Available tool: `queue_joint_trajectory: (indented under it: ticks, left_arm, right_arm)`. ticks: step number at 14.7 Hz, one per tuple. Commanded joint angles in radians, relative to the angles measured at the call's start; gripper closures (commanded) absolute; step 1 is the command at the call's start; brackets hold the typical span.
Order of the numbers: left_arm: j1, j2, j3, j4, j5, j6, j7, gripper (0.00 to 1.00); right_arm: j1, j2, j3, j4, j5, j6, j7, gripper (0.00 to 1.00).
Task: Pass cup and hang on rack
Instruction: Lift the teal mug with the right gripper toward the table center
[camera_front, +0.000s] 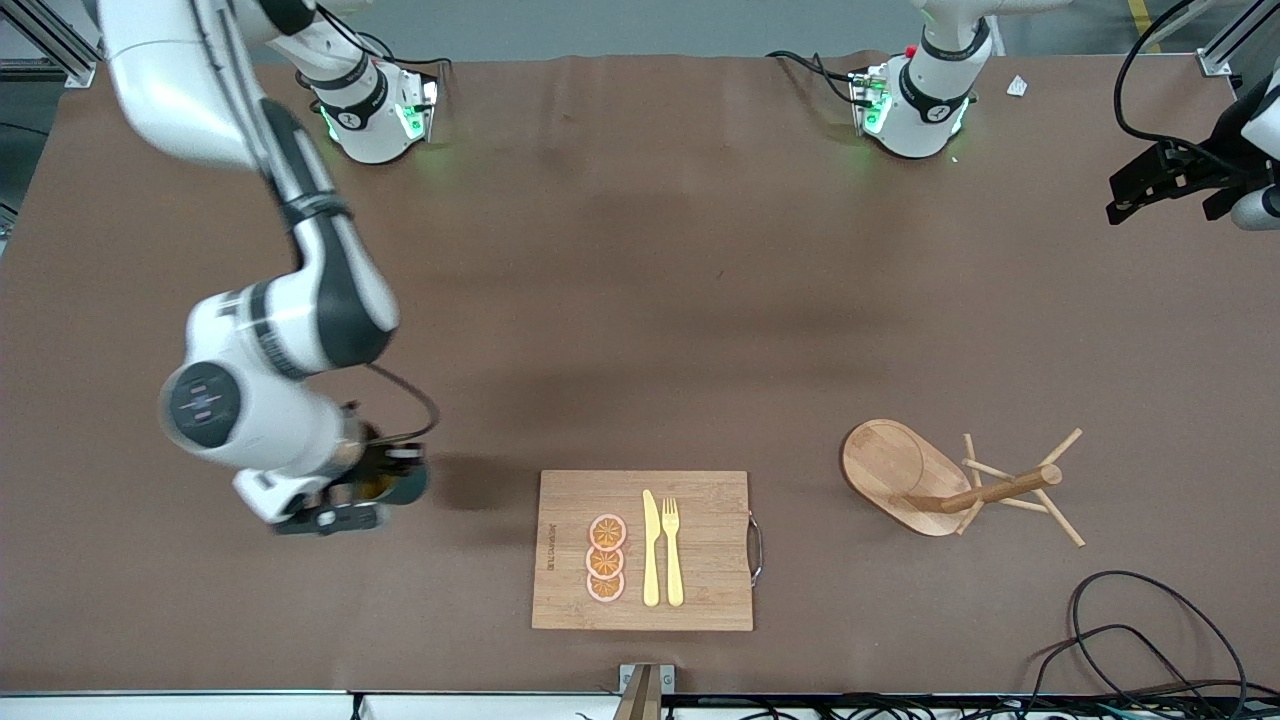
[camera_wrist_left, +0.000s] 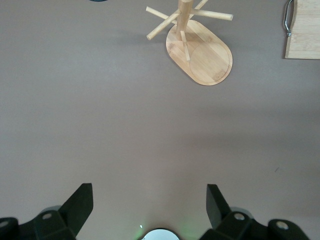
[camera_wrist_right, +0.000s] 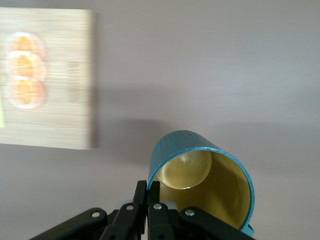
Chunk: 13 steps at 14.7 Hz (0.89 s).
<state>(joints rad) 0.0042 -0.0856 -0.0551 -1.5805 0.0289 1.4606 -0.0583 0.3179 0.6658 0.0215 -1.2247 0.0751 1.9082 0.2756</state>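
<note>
While pinched by its rim in the right gripper (camera_wrist_right: 150, 202) beside the cutting board (camera_front: 700, 540), cup (camera_wrist_right: 200, 185) readied for handover; left gripper (camera_wrist_left: 150, 210) waiting wide, empty, near rack (camera_front: 940, 480).

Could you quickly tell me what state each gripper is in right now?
Left gripper: open, holding nothing, waiting.
Right gripper: shut on the cup rim, beside the cutting board.

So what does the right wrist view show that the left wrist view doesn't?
Only the right wrist view: the small dark teal mug with its yellowish inside, the right gripper shut on its rim, and three orange slices.
Only the left wrist view: the light wooden mug tree and the open left gripper over bare table.
Both: the rectangular bamboo cutting board and brown table.
</note>
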Motion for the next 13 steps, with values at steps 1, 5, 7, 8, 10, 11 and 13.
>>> queue_joint_trajectory:
  ticks: [1, 5, 7, 8, 10, 11, 13]
  left_arm:
    - [0.005, 0.015, -0.005, 0.025, 0.002, -0.016, 0.018, 0.00]
    - [0.005, 0.027, -0.003, 0.048, -0.040, -0.016, 0.011, 0.00]
    - [0.005, 0.046, -0.003, 0.057, -0.041, -0.016, 0.015, 0.00]
    - [-0.003, 0.050, -0.003, 0.077, -0.040, -0.016, 0.009, 0.00]
    - [-0.009, 0.064, -0.005, 0.085, -0.040, -0.014, 0.005, 0.00]
    - [-0.010, 0.066, -0.006, 0.085, -0.040, -0.014, 0.005, 0.00]
    - [-0.015, 0.078, -0.009, 0.080, -0.038, -0.014, 0.000, 0.00]
  right_arm:
    - [0.148, 0.069, -0.015, 0.123, 0.012, -0.006, 0.214, 1.00]
    - [0.341, 0.155, -0.015, 0.174, 0.012, 0.145, 0.517, 1.00]
    - [0.430, 0.204, -0.018, 0.183, 0.011, 0.234, 0.655, 1.00]
    - [0.464, 0.230, -0.023, 0.203, 0.009, 0.248, 0.698, 0.99]
    - [0.503, 0.268, -0.028, 0.238, 0.008, 0.249, 0.746, 0.99]
    - [0.518, 0.288, -0.032, 0.246, 0.006, 0.250, 0.775, 0.99]
    - [0.536, 0.311, -0.032, 0.260, 0.005, 0.250, 0.801, 0.99]
